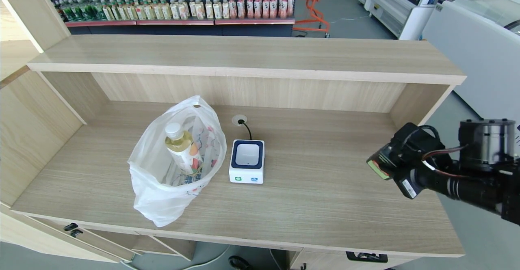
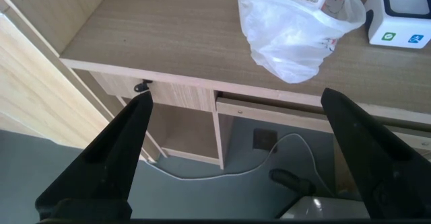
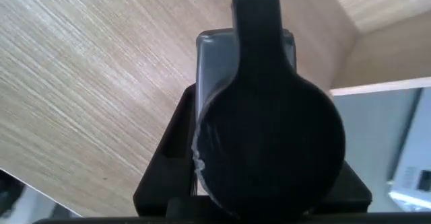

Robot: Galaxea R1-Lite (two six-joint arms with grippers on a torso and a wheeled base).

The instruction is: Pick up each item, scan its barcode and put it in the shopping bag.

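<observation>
My right gripper is clamped on a small dark container, held in the air over the right end of the wooden counter, well apart from everything else on it. In the right wrist view a black spout crosses the container's silvery side and its round dark end faces the camera. Its long axis therefore seems to run along my reach, the far end with its green rim aimed toward my left across the counter. I cannot tell the tilt any closer than that. My left gripper hangs above and in front of the counter's near edge, its two dark fingers spread wide with nothing between them, above a drawer front. The white plastic shopping bag stands open on the left part of the counter. Inside it a bottle of yellowish drink sits nearly upright, white cap on top and leaning a little toward the back left. Just beside the bag on its right sits the white barcode scanner, its dark-framed window facing up. A black cable runs from it back to a round grommet.
</observation>
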